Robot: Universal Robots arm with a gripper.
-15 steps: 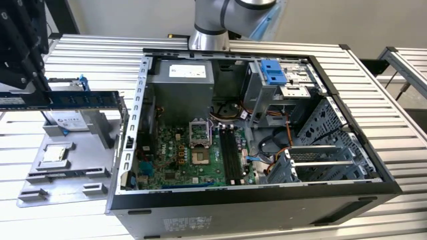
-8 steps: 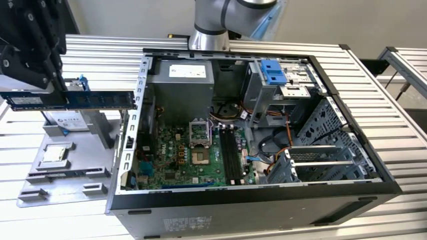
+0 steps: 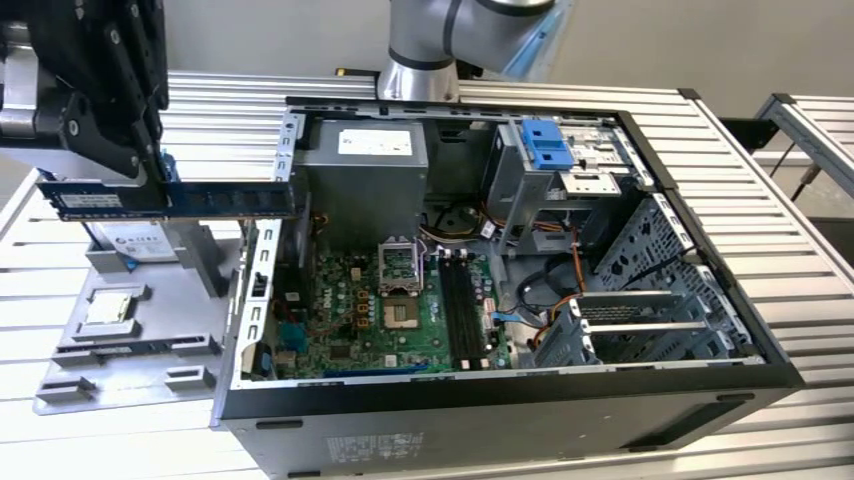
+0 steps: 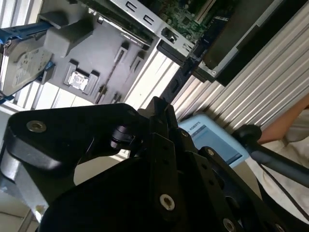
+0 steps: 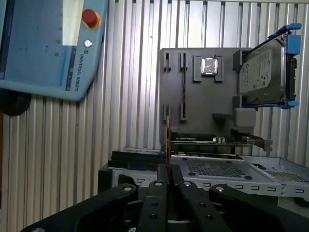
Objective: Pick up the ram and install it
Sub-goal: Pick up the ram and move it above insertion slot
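When taken from the exterior view, shows the gripper (image 3: 118, 165) high at the exterior view's left, fingers clamped on the ram (image 3: 200, 197). Holds that blue stick level and lengthwise in the air, above the grey tray (image 3: 127, 345) and the hard drive (image 3: 134, 240) standing in it. One end near the side wall of the open computer case (image 3: 534, 410), well apart from the memory slots (image 3: 461, 305) on the green motherboard (image 3: 347, 310). Tray and case both on the slatted table (image 3: 747, 200).

Next, the second wrist view. Looks past the black gripper (image 4: 158, 113) onto the tray (image 4: 101, 43), with the hard drive (image 4: 24, 63) at one end and a square chip (image 4: 79, 80) seated in a pocket. Also a blue control tablet (image 4: 212, 140) lying on the table slats. Cannot tell the finger gap from this angle.

Last, the first wrist view. Shows the ram (image 5: 168, 145) edge-on as a thin upright line, pinched between the fingers (image 5: 155, 193) of the gripper (image 5: 168, 186). Beyond it the case (image 5: 217, 169), then the tray (image 5: 193, 96) with the chip (image 5: 208, 66) and the blue-railed hard drive (image 5: 263, 67). Off to one side, the tablet (image 5: 48, 43) with its red button (image 5: 90, 18).
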